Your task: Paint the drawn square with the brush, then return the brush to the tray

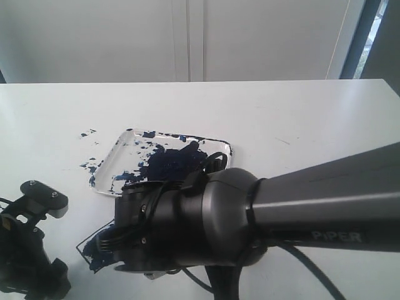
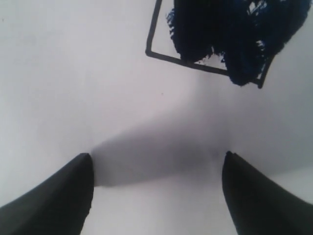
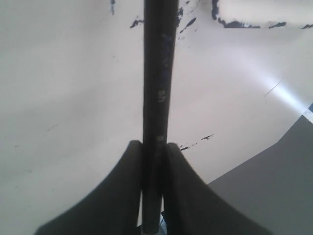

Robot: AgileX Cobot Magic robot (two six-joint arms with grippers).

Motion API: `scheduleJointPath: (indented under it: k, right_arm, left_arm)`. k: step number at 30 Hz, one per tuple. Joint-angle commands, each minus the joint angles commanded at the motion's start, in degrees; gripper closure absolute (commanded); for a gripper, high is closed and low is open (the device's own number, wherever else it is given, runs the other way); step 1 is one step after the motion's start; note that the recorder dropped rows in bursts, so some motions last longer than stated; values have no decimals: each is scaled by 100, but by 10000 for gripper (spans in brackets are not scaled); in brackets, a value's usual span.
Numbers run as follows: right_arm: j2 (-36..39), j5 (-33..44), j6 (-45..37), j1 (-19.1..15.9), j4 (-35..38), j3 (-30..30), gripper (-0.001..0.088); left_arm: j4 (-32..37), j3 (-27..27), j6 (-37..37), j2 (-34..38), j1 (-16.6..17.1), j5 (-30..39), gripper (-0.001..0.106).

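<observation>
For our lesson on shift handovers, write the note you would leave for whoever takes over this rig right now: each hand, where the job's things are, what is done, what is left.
Left hand: open, empty, over bare table near the drawn square.
Right hand: shut on the handle of the brush; its tip is out of view.
Tray: on the table beyond the right arm, smeared with dark paint.
Done: the part of the square in view is largely covered in dark blue; a white strip along one side is bare.
Left: probably fill that strip, then lay the brush in the tray.
</observation>
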Motion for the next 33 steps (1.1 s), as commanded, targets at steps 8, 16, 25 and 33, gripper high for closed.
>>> scheduleJointPath:
  k: [8, 16, 25, 33]
  right_arm:
    - [67, 0, -237, 68, 142, 5, 868]
    - [77, 0, -280, 68, 14, 5, 868]
    - [226, 0, -24, -193, -303, 5, 868]
    - [274, 0, -104, -181, -67, 5, 868]
  left_arm:
    - [0, 0, 0, 0, 0, 22, 301]
    - [0, 0, 0, 0, 0, 22, 301]
    - [0, 0, 0, 0, 0, 33, 301]
    - [0, 0, 0, 0, 0, 44, 301]
